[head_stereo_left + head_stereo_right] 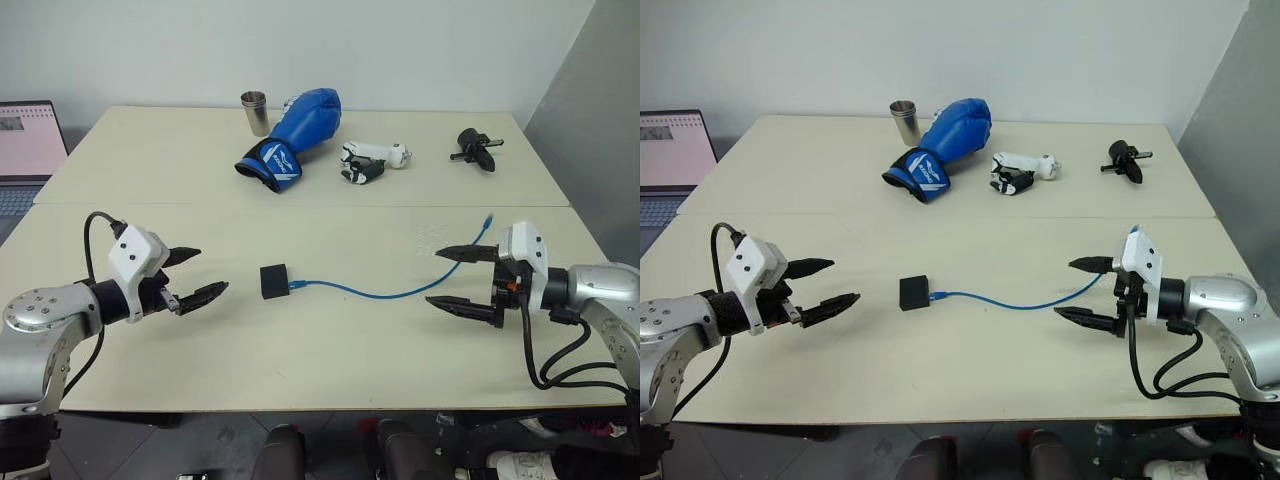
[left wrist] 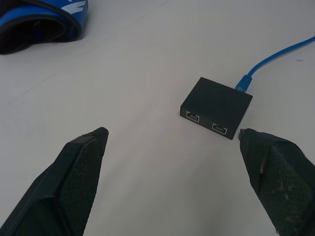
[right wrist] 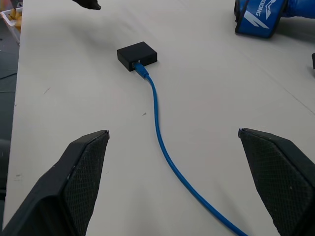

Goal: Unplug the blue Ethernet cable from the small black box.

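— Two grippers are in view; report their state.
— Left gripper (image 1: 199,276): fingers spread apart, holding nothing, positioned to the left of the small black box (image 1: 274,281), not touching it. Right gripper (image 1: 448,276): fingers likewise apart and empty, straddling the far stretch of the blue Ethernet cable (image 1: 380,293) without contact.
— Location of the box and cable?
— Box rests on the table (image 1: 300,360), between both grippers. Cable plug is seated in the box's right-hand side; the cord curves rightward, its free end lying near the right gripper.
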Controlling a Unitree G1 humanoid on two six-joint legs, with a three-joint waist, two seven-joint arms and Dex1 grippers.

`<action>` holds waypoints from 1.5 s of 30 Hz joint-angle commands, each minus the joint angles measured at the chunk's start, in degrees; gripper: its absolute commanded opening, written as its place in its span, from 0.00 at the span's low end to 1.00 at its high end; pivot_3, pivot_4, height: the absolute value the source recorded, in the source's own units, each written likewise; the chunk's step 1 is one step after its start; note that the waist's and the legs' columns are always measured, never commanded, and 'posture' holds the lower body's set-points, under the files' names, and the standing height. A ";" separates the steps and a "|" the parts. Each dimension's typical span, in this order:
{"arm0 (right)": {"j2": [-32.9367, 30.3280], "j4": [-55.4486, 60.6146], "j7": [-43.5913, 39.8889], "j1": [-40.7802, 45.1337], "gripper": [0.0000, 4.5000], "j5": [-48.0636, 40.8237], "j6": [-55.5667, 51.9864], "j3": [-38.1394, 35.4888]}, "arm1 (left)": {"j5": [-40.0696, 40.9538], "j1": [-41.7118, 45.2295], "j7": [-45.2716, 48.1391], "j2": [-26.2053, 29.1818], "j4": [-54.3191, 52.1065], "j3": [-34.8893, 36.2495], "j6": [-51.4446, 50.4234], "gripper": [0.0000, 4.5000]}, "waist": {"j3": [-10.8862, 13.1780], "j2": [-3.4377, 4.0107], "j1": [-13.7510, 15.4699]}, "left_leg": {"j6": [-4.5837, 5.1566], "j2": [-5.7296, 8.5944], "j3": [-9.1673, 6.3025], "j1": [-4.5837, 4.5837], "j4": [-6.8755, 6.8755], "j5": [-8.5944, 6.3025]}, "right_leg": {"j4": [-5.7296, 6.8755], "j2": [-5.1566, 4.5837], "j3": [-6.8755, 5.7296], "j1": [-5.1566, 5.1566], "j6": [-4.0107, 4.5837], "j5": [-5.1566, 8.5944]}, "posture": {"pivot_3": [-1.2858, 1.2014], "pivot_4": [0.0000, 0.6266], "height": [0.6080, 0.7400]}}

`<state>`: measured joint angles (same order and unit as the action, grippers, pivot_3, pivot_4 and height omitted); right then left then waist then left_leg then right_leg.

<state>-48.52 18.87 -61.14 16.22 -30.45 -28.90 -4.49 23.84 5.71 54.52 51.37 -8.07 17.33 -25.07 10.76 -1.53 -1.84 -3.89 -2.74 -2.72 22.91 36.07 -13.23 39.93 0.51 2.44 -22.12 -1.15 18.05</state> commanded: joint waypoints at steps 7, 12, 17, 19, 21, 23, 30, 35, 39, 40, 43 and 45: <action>-0.20 1.81 0.71 2.38 0.99 -0.77 -1.51 -0.50 | 0.28 0.96 -0.69 0.49 -1.71 1.14 0.30 1.00 | 0.00 0.00 0.00 | 0.00 0.00 0.01 0.00 0.00 0.00 | 0.00 0.00 0.01 0.00 0.00 0.00 | 0.52 0.24 1.00; -0.08 1.94 0.68 2.71 0.99 -0.65 -1.88 -0.11 | 0.04 1.63 -1.31 0.29 -0.68 0.90 0.09 1.00 | 0.00 0.00 0.00 | 0.00 0.00 0.00 0.00 0.00 0.00 | 0.00 0.00 0.01 0.00 0.00 0.00 | 0.52 0.24 1.00; -0.01 1.73 0.77 2.78 0.99 -0.04 -1.51 0.62 | 0.68 2.46 -0.17 -0.43 0.85 1.63 2.90 1.00 | 0.00 0.00 0.01 | 0.00 0.00 0.01 0.00 0.00 0.00 | 0.01 0.00 0.00 0.00 0.01 0.00 | 0.52 0.24 1.00; 0.30 1.41 1.47 2.97 0.99 0.81 -1.41 1.48 | 2.05 2.74 0.80 -0.66 1.55 2.14 2.79 1.00 | 0.00 0.00 0.01 | 0.00 0.00 0.01 0.00 0.00 0.00 | 0.01 0.00 -0.01 0.00 0.01 -0.01 | 0.52 0.24 1.00; 1.23 -0.43 3.40 3.60 0.99 5.74 0.36 5.56 | 4.95 1.73 4.31 0.17 1.28 2.26 0.63 1.00 | 0.00 0.00 -0.07 | 0.00 0.00 0.02 0.00 0.00 0.00 | 0.01 0.00 -0.01 0.00 0.01 -0.01 | 0.52 0.24 1.00; 3.78 -1.97 5.37 4.73 0.99 8.06 0.97 8.52 | 4.43 -0.04 6.87 1.70 1.00 1.24 1.02 1.00 | 0.00 -0.01 -0.15 | 0.00 -0.02 0.02 -0.02 0.01 0.00 | 0.02 0.01 -0.01 -0.01 0.01 -0.01 | 0.52 0.24 1.00; 15.68 -11.82 8.78 10.57 0.99 15.55 7.18 17.64 | 1.11 -1.35 11.88 5.05 2.15 -1.50 4.86 1.00 | 0.02 0.04 -0.22 | 0.00 -0.04 0.03 -0.01 0.01 0.00 | 0.05 0.06 0.00 -0.07 0.03 -0.01 | 0.52 0.24 1.00; 24.10 -25.91 6.70 17.99 0.99 20.78 13.67 24.17 | -1.27 0.41 13.80 5.97 3.22 -4.22 7.90 1.00 | 0.07 0.11 -0.19 | 0.00 -0.07 0.11 -0.02 0.01 0.00 | 0.08 0.12 -0.02 -0.12 0.29 -0.16 | 0.52 0.24 1.00; 28.17 -34.53 4.82 22.35 0.99 23.85 18.60 27.11 | -1.25 0.79 14.07 5.63 2.21 -4.91 7.81 1.00 | 0.07 0.12 -0.02 | 0.00 -0.06 0.16 0.03 0.01 0.00 | 0.06 0.12 -0.02 -0.16 0.32 -0.17 | 0.52 0.24 1.00; 29.32 -36.23 4.63 23.34 0.99 24.27 19.49 27.42 | -1.35 0.76 14.04 5.55 1.96 -5.03 7.79 1.00 | 0.07 0.12 -0.03 | 0.00 -0.06 0.16 0.05 0.01 0.00 | 0.07 0.10 -0.03 -0.16 0.32 -0.17 | 0.52 0.24 1.00; 32.69 -40.97 4.03 26.34 0.99 25.73 21.92 28.30 | -1.36 0.61 13.97 5.55 1.19 -5.19 7.59 1.00 | 0.07 0.12 -0.09 | 0.00 -0.07 0.17 0.03 0.01 0.00 | 0.08 0.10 -0.03 -0.17 0.32 -0.17 | 0.52 0.24 1.00; 34.65 -43.61 4.11 27.98 0.99 26.52 22.70 28.53 | -1.27 0.53 13.89 5.55 0.84 -5.24 7.51 1.00 | 0.07 0.12 -0.11 | 0.00 -0.08 0.15 0.03 0.01 0.00 | 0.10 0.11 -0.04 -0.17 0.32 -0.17 | 0.52 0.24 1.00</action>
<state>-14.83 -23.85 -56.42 42.25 -4.63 -8.02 24.03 22.51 5.85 68.23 56.20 -5.26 11.51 -18.16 10.83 -1.41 -1.95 -3.89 -2.83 -2.56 22.94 36.07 -13.23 40.04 0.61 2.39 -22.29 -0.83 17.88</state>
